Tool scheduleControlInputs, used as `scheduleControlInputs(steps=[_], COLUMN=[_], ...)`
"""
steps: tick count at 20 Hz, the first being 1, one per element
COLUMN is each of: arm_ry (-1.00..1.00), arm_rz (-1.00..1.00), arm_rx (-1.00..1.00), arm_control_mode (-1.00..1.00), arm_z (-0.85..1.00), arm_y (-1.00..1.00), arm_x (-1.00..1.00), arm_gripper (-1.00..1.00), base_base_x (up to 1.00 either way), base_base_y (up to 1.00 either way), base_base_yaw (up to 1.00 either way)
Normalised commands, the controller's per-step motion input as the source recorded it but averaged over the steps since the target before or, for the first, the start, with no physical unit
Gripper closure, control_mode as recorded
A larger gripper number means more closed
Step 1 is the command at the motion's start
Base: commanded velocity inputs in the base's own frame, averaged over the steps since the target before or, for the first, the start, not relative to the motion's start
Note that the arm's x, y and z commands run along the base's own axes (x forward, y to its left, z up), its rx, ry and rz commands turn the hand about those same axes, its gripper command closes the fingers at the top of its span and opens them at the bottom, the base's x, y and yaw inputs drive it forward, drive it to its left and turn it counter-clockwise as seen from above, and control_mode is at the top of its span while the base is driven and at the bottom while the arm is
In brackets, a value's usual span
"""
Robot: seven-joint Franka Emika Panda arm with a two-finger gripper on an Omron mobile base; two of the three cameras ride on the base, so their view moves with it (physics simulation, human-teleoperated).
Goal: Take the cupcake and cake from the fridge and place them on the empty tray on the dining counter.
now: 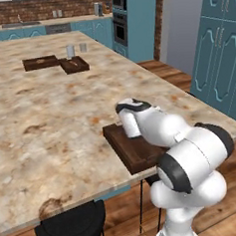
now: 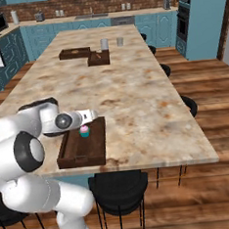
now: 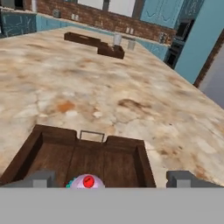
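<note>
On marble dining counter: tray, cupcake inside

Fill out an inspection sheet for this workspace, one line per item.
Surface: dining counter, beige mottled marble top.
Job's things: cupcake sits upright in the tray at the counter's near edge; its pink top shows between the finger tips in the hand view.
Clutter: two more dark trays and two small grey cups at the far end.
Grippers: gripper open, fingers either side of the cupcake, not clamping it.
Cables: nothing seen.
Surroundings: black stools, teal cabinets, brick wall, wood floor.
</note>
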Motion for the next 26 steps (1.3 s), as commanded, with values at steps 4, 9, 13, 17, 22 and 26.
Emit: scheduleControlInputs(steps=[4, 9, 13, 17, 22, 26], arm_ry=[0.14, 0.11, 0.18, 0.27, 0.26, 0.08], arm_rz=[0.00, 0.00, -0.02, -0.03, 0.00, 0.00], arm_rx=[-0.10, -0.08, 0.00, 0.00, -0.01, -0.07], arm_control_mode=[-1.00, -1.00, -1.00, -1.00, -1.00, -1.00], arm_z=[1.00, 1.00, 1.00, 1.00, 0.90, 0.14], arm_y=[-0.28, -0.17, -0.05, -0.01, 0.24, 0.45], arm_x=[-0.31, -0.17, 0.00, -0.01, -0.12, -0.34], arm_gripper=[-1.00, -1.00, -1.00, -1.00, -1.00, -1.00], base_base_x=[0.00, 0.00, 0.00, 0.00, 0.00, 0.00], base_base_y=[0.00, 0.00, 0.00, 0.00, 0.00, 0.00], base_base_yaw=[0.00, 0.00, 0.00, 0.00, 0.00, 0.00])
